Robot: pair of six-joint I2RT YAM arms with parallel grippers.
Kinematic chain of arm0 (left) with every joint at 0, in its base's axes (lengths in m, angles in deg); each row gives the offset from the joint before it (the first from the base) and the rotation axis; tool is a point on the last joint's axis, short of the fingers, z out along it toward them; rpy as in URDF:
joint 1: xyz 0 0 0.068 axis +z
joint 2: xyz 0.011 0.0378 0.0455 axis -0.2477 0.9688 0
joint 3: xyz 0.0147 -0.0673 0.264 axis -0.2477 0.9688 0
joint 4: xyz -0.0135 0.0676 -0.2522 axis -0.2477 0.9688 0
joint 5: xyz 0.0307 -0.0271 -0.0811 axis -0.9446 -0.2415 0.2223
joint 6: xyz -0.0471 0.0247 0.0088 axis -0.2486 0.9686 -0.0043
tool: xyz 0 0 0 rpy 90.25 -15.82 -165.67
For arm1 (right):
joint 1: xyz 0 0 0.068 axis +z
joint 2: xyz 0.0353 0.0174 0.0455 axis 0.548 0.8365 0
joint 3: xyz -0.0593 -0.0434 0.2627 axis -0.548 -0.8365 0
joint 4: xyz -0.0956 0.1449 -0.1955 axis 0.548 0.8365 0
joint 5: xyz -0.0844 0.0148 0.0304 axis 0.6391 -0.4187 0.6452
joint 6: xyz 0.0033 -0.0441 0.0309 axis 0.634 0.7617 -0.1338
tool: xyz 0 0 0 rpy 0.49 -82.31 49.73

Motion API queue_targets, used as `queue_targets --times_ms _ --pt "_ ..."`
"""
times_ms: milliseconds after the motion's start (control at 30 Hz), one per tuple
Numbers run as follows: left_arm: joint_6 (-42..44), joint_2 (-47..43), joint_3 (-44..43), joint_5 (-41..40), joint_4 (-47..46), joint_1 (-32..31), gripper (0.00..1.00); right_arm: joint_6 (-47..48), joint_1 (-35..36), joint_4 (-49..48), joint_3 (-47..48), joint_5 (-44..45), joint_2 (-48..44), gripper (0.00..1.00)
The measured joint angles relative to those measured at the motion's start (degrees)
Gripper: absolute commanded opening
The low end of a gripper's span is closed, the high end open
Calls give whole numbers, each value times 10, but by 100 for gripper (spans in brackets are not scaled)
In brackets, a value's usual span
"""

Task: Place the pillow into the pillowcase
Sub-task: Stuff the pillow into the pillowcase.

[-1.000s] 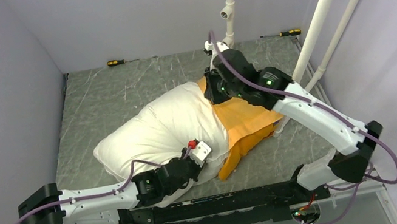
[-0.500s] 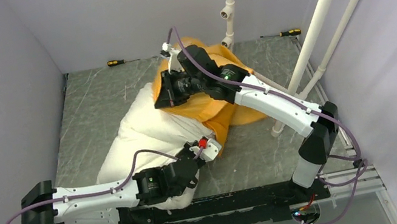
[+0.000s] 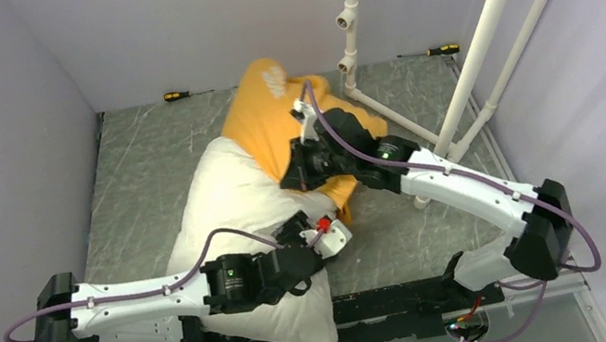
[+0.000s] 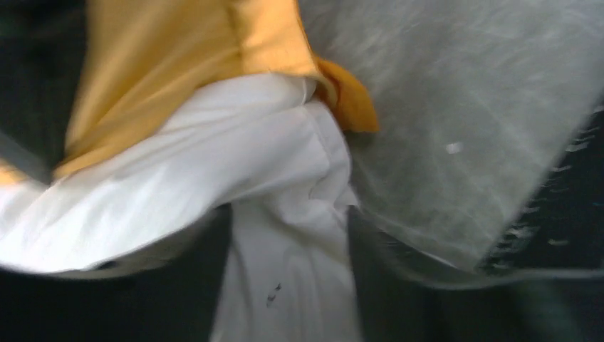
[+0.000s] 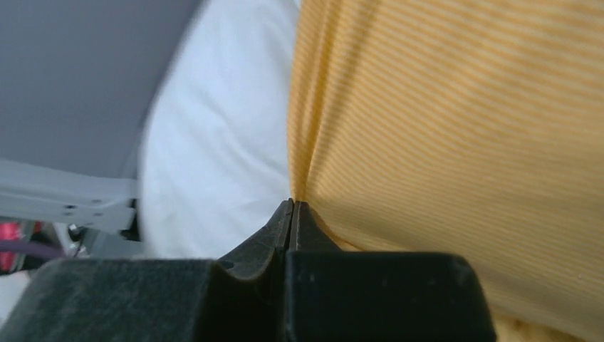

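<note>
At near left, the left gripper point(image 3: 327, 234) stands parted around a fold of the pillow point(image 3: 224, 199), whose far end sits inside the pillowcase point(image 3: 263, 112). The right gripper point(image 5: 292, 208), pinching the case edge, should draw it nearward evenly, without dragging the pillow

One pillow point(image 3: 220, 204), one pillowcase point(image 3: 256, 113), two screwdrivers point(image 3: 173, 95) point(image 3: 444, 49).

Grey marbled table point(image 3: 138, 162): pillow point(image 3: 219, 195), pillowcase point(image 3: 257, 118), screwdrivers point(image 3: 173, 95) at far edge.
</note>
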State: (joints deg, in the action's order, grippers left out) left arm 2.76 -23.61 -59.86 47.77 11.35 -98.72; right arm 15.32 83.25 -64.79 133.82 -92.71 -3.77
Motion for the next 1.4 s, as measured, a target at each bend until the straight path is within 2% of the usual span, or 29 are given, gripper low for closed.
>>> queue_targets --times_ms 33,67,167,267,367,533,633,767,833,900,933,1000,1033,1100,1200,1267,1400 --pt "-16 0 -17 19 22 -2 98 0 -7 2 -30 8 -17 0" --pt "-44 -1 -38 45 48 -4 99 0 -18 1 -63 16 -34 0" --pt "-101 -19 -89 96 96 -9 99 -2 -52 -10 -137 24 -62 0" --pt "-162 -56 -137 109 150 -2 100 -5 -60 -22 -170 23 -68 0" --pt "-212 -80 -200 131 204 42 100 -5 -60 -31 -173 22 -74 0" --pt "-267 -80 -279 209 287 251 99 -7 -60 -37 -173 20 -90 0" --pt "-272 -60 -285 268 343 380 99 -7 -60 -37 -173 18 -96 0" --pt "-263 -29 -261 392 375 579 99 -8 -60 -37 -173 16 -96 0" --pt "-262 -24 -223 481 364 680 85 -8 -60 -38 -173 15 -96 0" --pt "-267 -22 -180 567 343 737 57 -11 -60 -38 -172 13 -99 0" --pt "-270 -22 -146 636 310 755 41 -12 -60 -37 -172 12 -100 4" --pt "-288 -22 -104 709 265 761 13 -11 -60 -23 -164 13 -102 31" --pt "-296 -23 -76 745 231 762 2 -11 -60 -11 -156 16 -102 40" --pt "-311 -23 -36 788 178 760 0 -11 -57 23 -138 16 -103 58" --pt "-320 -24 1 806 124 757 0 -4 -51 81 -92 23 -102 73" --pt "-325 -28 19 806 97 756 0 7 -44 112 -39 32 -97 77" --pt "-335 -41 42 794 64 747 0 46 -27 134 104 61 -49 76"
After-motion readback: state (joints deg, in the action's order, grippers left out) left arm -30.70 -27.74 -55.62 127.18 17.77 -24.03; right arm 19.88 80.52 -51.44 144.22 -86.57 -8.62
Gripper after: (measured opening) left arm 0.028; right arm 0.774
